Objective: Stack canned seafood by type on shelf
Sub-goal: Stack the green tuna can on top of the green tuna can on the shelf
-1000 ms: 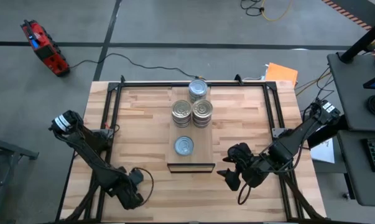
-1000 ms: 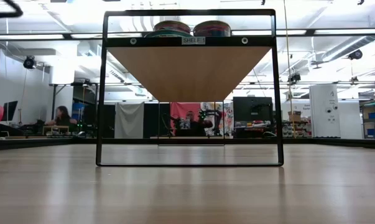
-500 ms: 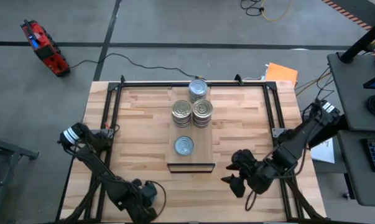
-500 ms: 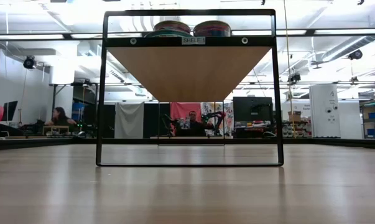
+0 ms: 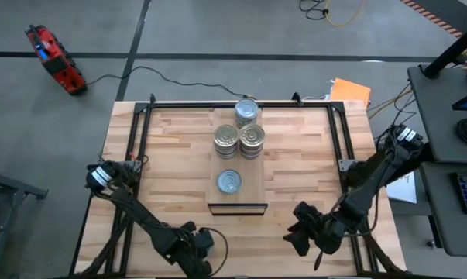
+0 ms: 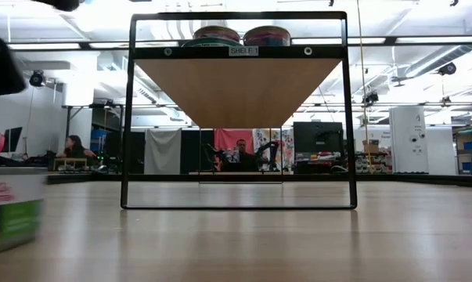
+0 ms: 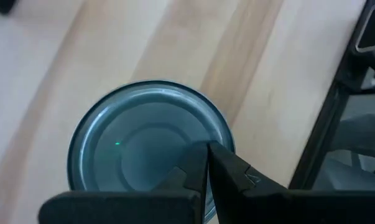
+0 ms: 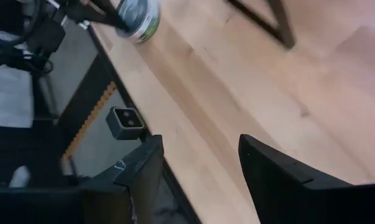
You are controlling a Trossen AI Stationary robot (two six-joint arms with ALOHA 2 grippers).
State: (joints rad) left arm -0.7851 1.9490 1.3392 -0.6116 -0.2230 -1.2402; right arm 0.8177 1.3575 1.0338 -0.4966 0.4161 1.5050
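The left gripper is shut above a blue-topped tin at the counter's near edge (right gripper waits, open) and must next lift it onto the shelf.

The shelf is a narrow pale-wood platform in the table's middle. Four round tins stand on it: one at the far end, two side by side, one pale-blue near the front. Another blue-topped tin lies on the table
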